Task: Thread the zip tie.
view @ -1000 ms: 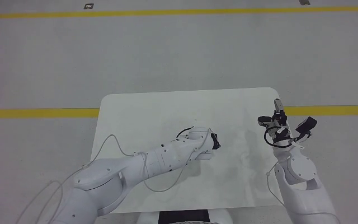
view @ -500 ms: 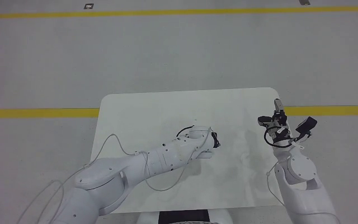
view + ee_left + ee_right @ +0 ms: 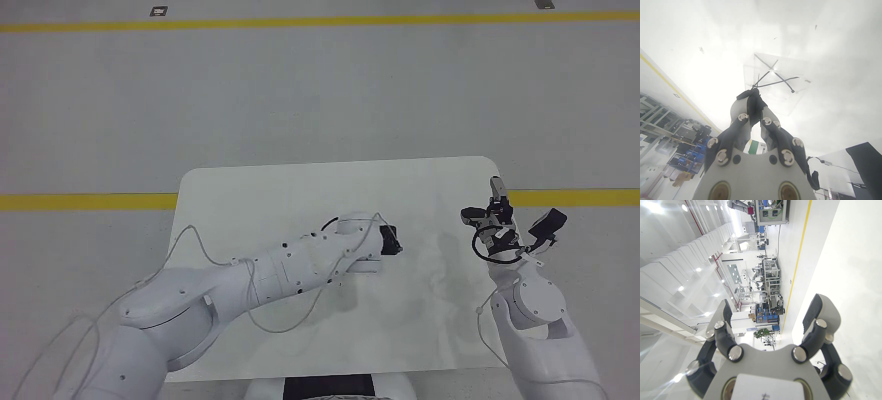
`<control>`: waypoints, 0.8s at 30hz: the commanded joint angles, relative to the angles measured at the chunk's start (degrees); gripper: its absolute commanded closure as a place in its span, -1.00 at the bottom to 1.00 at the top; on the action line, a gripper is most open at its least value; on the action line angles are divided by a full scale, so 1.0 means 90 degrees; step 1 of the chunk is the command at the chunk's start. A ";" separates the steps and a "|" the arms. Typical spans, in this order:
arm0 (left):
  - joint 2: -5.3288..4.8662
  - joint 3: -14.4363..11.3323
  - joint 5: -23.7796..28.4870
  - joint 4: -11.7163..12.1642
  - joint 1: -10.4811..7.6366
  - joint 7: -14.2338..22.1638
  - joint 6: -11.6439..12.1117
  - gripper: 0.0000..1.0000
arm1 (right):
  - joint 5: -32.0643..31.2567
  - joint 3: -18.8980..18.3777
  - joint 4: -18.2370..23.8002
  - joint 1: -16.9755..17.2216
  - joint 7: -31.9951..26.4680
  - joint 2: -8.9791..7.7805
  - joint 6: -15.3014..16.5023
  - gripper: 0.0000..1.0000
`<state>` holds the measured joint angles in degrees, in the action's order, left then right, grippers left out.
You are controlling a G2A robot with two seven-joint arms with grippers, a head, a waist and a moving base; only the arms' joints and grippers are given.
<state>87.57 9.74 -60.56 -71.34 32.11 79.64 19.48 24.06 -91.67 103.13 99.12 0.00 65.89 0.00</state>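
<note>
1. Several black zip ties [image 3: 764, 64] lie crossed in a clear tray [image 3: 787, 102] on the white table [image 3: 300, 200].
2. Left claw [image 3: 754, 90] hangs at the tray's edge, near the table's middle. Its fingers are pressed together, pinching the end of one zip tie [image 3: 776, 82].
3. Right claw [image 3: 772, 313] is spread wide by the table's right edge, well apart from the left claw.

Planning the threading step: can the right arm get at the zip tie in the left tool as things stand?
Probably yes. The right tool is open and empty near the right edge of the table; the left tool pinches the zip tie over mid-table, and only bare table lies between them.
</note>
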 commanded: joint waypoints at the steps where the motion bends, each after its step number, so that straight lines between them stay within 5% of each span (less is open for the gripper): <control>1: -0.0112 0.0000 0.0233 -0.0202 -0.0090 0.0000 0.0000 1.00 | 0.0000 0.0000 0.0000 0.0000 0.0000 0.0000 0.0000 -1.00; 6: -0.0401 0.0000 0.0452 -0.0554 -0.0141 0.0000 0.0000 1.00 | 0.0000 0.0000 0.0000 0.0000 0.0000 0.0000 0.0000 -1.00; 11: -0.0554 0.0000 0.0473 -0.0736 -0.0039 0.0000 0.0000 1.00 | 0.0000 0.0000 0.0000 0.0000 0.0000 0.0000 0.0000 -1.00; 14: -0.0572 0.0000 0.0527 -0.0784 -0.0001 -0.0012 0.0000 1.00 | 0.0000 0.0000 0.0000 0.0000 0.0000 0.0000 0.0000 -1.00; 15: -0.0568 0.0000 0.0558 -0.0747 -0.0003 -0.0048 0.0000 0.84 | 0.0000 0.0000 0.0000 0.0000 0.0000 0.0000 0.0000 -1.00; 16: -0.0561 0.0000 0.0588 -0.0705 -0.0004 -0.0089 0.0000 0.42 | 0.0000 0.0000 0.0000 0.0000 0.0000 0.0000 0.0000 -1.00; 17: -0.0547 0.0000 0.0639 -0.0643 -0.0006 -0.0159 0.0000 0.20 | 0.0000 0.0000 0.0000 0.0000 0.0000 0.0000 0.0000 -1.00; 20: -0.0494 0.0000 0.0669 -0.0498 0.0010 -0.0267 0.0000 0.14 | 0.0000 0.0000 0.0000 0.0000 0.0000 0.0000 0.0000 -1.00; 24: -0.0415 0.0000 0.0729 -0.0201 0.0032 -0.0677 0.0000 0.38 | 0.0000 0.0000 0.0000 0.0000 0.0000 0.0000 0.0000 -1.00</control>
<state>83.66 9.74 -54.04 -73.94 32.29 74.57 19.48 24.06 -91.67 103.13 99.12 0.00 65.89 0.00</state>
